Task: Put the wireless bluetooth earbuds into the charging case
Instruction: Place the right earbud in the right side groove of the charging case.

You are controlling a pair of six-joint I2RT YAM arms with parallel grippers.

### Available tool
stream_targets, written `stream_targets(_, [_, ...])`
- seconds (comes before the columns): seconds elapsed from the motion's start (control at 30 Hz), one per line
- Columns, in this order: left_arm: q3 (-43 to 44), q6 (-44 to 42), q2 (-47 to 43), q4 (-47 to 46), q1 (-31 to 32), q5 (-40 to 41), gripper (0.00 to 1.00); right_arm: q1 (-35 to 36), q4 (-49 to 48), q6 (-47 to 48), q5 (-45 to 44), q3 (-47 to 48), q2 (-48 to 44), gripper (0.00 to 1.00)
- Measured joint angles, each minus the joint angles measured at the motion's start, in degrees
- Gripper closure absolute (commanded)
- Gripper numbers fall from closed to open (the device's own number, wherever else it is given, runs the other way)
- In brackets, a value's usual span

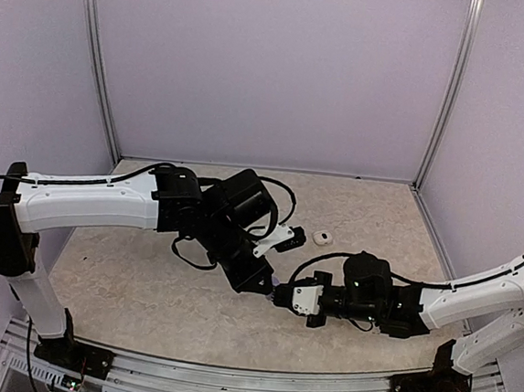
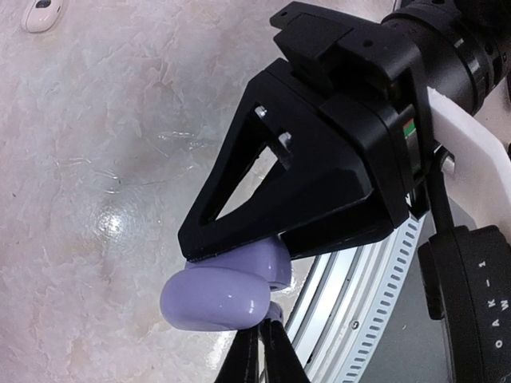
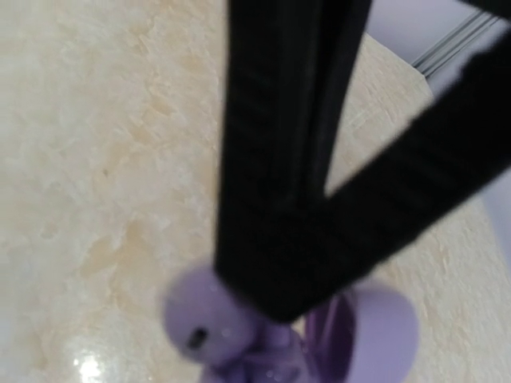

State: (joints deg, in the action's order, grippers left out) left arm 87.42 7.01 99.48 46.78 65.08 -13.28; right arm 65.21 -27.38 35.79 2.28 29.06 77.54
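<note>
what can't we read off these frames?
Top view: glossy lilac charging case hidden beneath the meeting arms.
Left wrist: small white rounded item cut by top edge; left gripper cut at bottom edge, state unclear.
Right wrist: blurred; lilac rounded piece with a dark dot, bud or case unclear.

Lettering on the camera box (image 2: pixel 479 311) of the right arm (image 2: pixel 447 48)

In the left wrist view, small white letters run sideways up the black box: "OAK-1", with a lone "W" on a second line beside it. Higher up on the same arm sits a small green and red sticker (image 2: pixel 409 132), too small to read. The top view is too distant to show any print, and the right wrist view is too blurred.
</note>
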Motion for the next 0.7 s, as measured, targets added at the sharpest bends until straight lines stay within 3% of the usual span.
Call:
stream_targets(0.37, [-2.2, 0.0, -4.0, -3.1, 0.0, 0.7, 0.73, -0.1, -4.3, -3.2, 1.1, -1.6, -2.1, 1.00])
stream_targets(0.6, [-6.4, -0.6, -10.4, -11.0, -0.9, 1.6, 0.50, -0.4, -6.3, -4.5, 4.1, -2.1, -2.3, 1.00])
stream_targets(0.7, [-9.7, -1.1, -14.5, -14.9, -1.1, 1.7, 0.35, -0.8, -7.2, -5.5, 5.5, -2.7, -2.5, 1.00])
